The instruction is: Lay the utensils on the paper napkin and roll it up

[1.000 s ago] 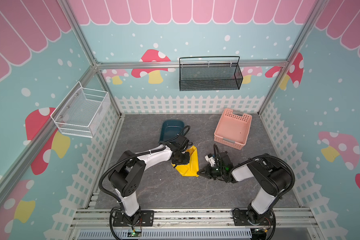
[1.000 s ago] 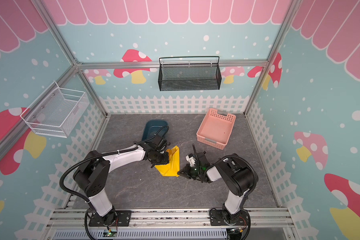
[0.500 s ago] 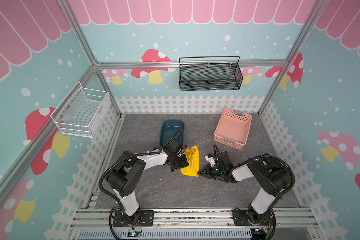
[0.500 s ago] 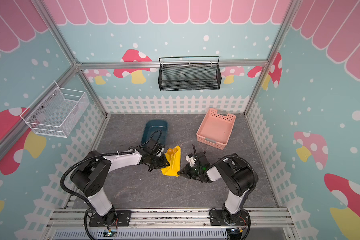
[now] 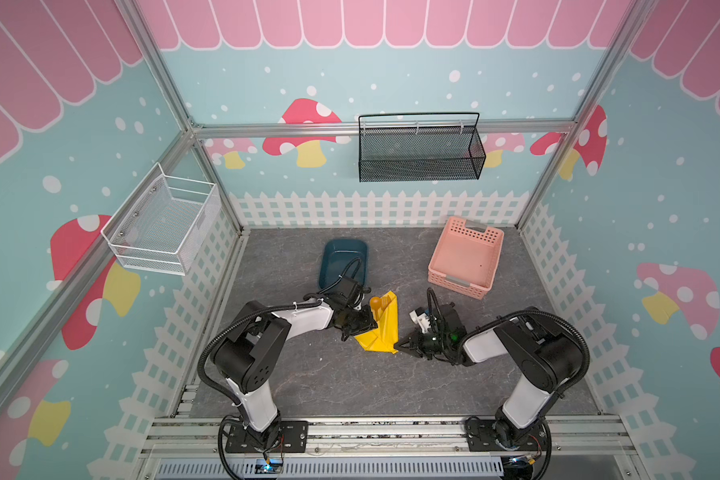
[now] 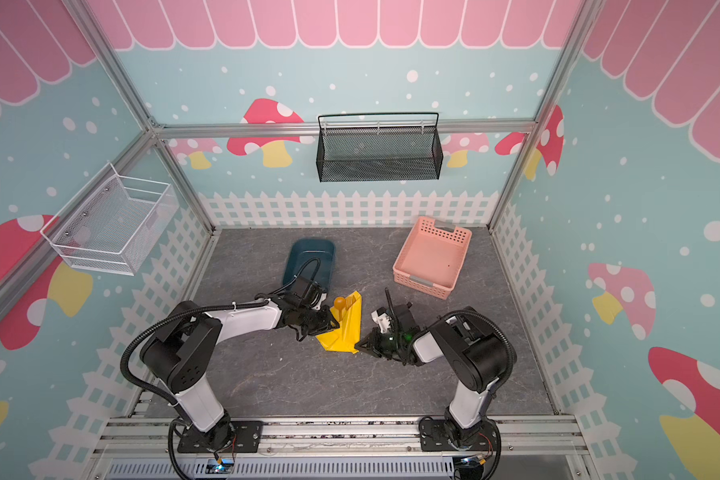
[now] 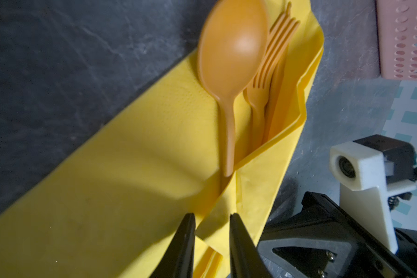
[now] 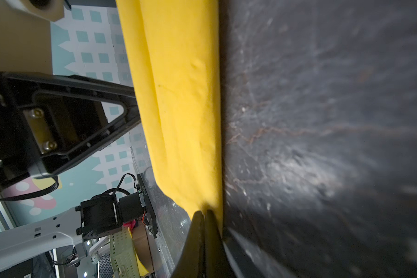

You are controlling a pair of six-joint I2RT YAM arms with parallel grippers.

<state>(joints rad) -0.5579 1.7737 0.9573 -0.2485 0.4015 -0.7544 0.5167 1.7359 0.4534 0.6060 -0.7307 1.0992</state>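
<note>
- The paper napkin [image 5: 381,328] sits low in the middle of both top views, between the two arms. It is much narrower than a second ago, when it lay spread wider under the left arm.
- The spoon [image 5: 376,302] pokes its round bowl out of the napkin's upper end. A second ago I couldn't see it at all.
- In the left wrist view the fork [image 7: 275,48] lies just beside the spoon. A flat orange piece behind it [image 7: 275,106] I take for the knife. One flap of paper is folded across the fork and knife handles, but not the spoon's.
- The right gripper [image 8: 204,213] hasn't budged. Its fingers are clenched tight on the napkin's lower corner, pinning it close to the grey table [image 5: 308,374].
- The left gripper [image 7: 211,217] is at the paper's lower left edge. Its fingers stand slightly apart with a ridge of paper between them, and I cannot tell whether they truly pinch it.
- To my eye the utensils are placed and the first fold is over the fork and knife, so the rolling has begun. A broad flat part of the sheet still lies open, and the bundle looks loose.
- The blue tub [image 5: 344,262] and pink basket [image 5: 466,259] stand apart toward the back.
</note>
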